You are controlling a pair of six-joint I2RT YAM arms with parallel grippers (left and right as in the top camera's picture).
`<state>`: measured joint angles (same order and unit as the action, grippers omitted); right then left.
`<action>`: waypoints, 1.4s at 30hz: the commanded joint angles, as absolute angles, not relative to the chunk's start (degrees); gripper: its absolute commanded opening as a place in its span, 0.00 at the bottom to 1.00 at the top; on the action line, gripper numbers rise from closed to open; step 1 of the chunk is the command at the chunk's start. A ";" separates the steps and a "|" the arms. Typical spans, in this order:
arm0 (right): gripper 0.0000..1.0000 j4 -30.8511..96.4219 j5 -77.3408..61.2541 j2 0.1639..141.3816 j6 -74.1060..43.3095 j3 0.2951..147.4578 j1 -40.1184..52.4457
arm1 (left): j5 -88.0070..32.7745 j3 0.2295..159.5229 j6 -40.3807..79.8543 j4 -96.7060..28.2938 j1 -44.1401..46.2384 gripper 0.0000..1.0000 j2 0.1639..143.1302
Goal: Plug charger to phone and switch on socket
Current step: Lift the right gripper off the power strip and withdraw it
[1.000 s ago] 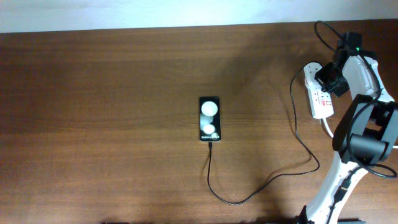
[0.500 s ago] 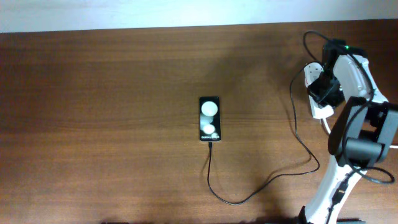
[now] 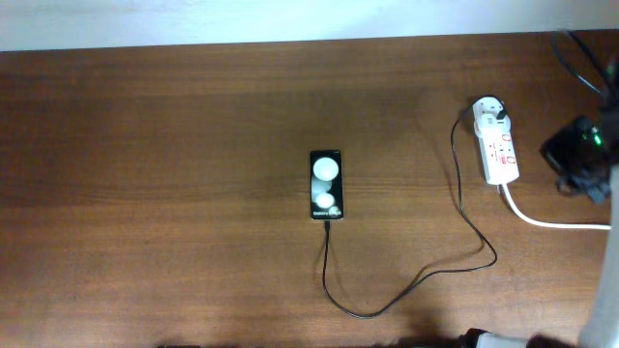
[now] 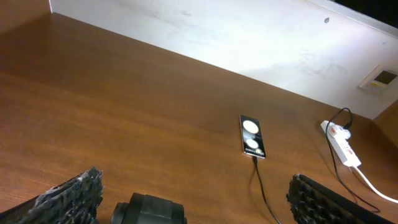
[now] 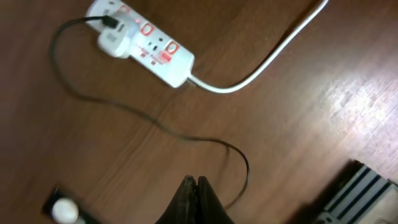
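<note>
The black phone lies mid-table with two white round patches on its face; it also shows in the left wrist view. The black charger cable runs from the phone's near end in a loop to the white plug adapter seated in the white socket strip. The strip shows in the right wrist view with its red switch marks. My right gripper is shut and empty, raised above the table to the right of the strip. My left gripper is open, far from the phone.
The strip's thick white cord runs off to the right edge. The right arm sits at the far right edge. A pale wall borders the table's far side.
My right arm has pulled away from the socket strip to the right edge of the overhead view, leaving the strip fully uncovered. The phone and cable have not moved.
</note>
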<state>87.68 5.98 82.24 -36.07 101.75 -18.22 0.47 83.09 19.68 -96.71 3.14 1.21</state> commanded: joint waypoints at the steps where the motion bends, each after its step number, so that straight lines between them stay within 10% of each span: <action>1: 0.04 90.85 4.49 76.18 -33.19 101.56 -17.91 | 0.86 83.05 19.68 -96.68 2.83 0.99 0.54; 12: 0.04 97.32 2.28 59.24 -27.11 101.45 -17.91 | 0.71 81.03 20.05 -80.84 2.83 0.99 0.56; 42: 0.04 97.32 -2.85 40.07 -22.48 85.67 -17.91 | 3.90 7.84 20.03 -9.76 2.83 0.99 0.56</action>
<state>96.97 -2.07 40.58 -23.31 85.95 -18.22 3.49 10.74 19.92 -12.08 3.07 0.95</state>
